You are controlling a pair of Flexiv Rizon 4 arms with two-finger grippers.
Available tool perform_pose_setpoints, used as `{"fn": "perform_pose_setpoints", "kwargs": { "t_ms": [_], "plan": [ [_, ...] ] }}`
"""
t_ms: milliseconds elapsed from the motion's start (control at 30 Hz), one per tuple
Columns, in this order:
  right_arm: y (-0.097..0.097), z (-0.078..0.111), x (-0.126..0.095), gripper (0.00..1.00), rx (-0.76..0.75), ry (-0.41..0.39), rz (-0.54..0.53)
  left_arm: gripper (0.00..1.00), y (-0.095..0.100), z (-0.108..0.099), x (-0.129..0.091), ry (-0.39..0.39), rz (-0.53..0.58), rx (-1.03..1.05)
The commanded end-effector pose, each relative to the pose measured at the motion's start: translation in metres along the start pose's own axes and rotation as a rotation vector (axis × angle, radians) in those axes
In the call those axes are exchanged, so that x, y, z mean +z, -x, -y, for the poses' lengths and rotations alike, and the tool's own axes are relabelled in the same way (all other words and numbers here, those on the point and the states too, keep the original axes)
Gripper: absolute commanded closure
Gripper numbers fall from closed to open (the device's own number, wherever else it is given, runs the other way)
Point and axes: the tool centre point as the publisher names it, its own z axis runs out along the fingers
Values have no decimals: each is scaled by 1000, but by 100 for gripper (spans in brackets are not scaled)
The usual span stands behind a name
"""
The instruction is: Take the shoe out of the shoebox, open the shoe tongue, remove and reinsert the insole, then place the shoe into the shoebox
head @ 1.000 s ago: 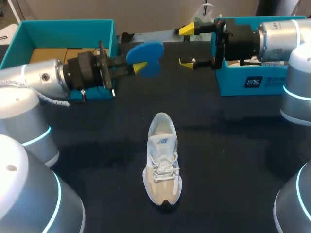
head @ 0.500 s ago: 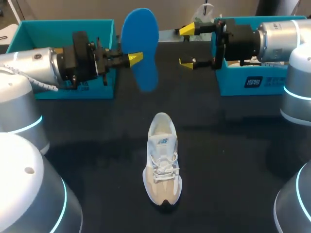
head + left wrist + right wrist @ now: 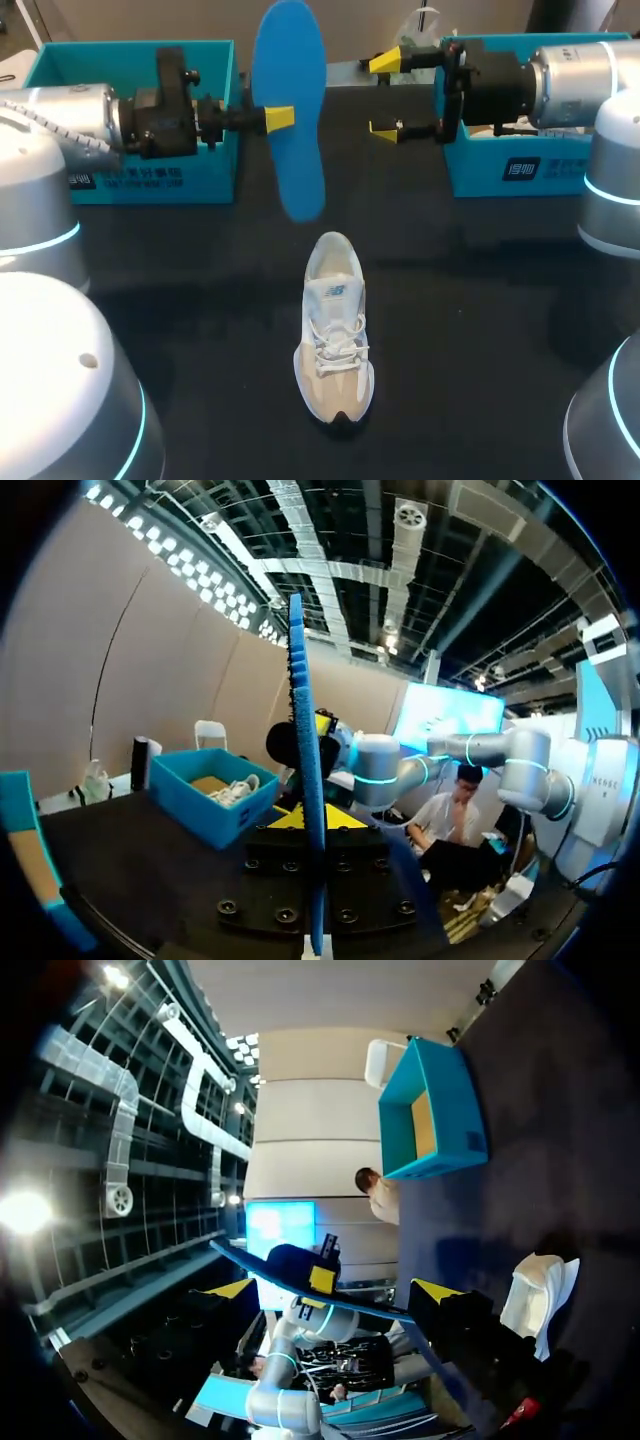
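A black tabletop (image 3: 200, 300) seen from above, with a robot arm coming in from each side. The left tool (image 3: 280, 118) is closed on a bright blue insole (image 3: 296, 170), gripping it about halfway along its length. One yellow fingertip presses the near face. The insole is held in the air, standing upright on its long axis, above the far middle of the tabletop. Its lower end hangs over the heel of the shoe without touching it.

The shoe (image 3: 335, 330) is a pale grey and beige trainer with white laces. It sits flat on the tabletop near the centre, toe pointing towards the robot, clear of both arms.

The right tool (image 3: 384, 96) is wide open and holds nothing, its two yellow tips well apart. It is held in the air to the right of the insole and faces it, with a clear gap between them.

A teal left shoebox (image 3: 215, 60) stands at the far left behind the left arm. A teal right shoebox (image 3: 500, 172) stands at the far right under the right arm.

From the left wrist, the insole (image 3: 308, 780) shows edge-on, rising straight up from between the fingers. Beyond it stands the right shoebox (image 3: 205, 815) with a second shoe (image 3: 232, 792) inside.

From the right wrist, the right tool (image 3: 334, 1290) shows its spread fingers. Ahead of them, the insole (image 3: 270, 1272) appears as a thin blue curve.
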Motion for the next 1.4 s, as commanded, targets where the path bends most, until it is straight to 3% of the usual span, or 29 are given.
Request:
{"fn": "perform_pose_setpoints", "kwargs": {
  "t_ms": [33,467,733,1100,1400],
  "plan": [
    [0,0,1,0,1,2,2,100,13,-3,6,64,-49,-590],
    [0,0,1,0,1,2,2,100,36,-10,10,34,-18,-928],
    [0,0,1,0,1,2,2,100,37,-12,19,40,-51,-1040],
    [-11,-4,0,0,-47,-80,217,100,43,-18,23,31,-93,-1154],
    [-40,-6,8,0,-7,-70,549,100,49,-21,24,14,-116,-1216]
  ]
}}
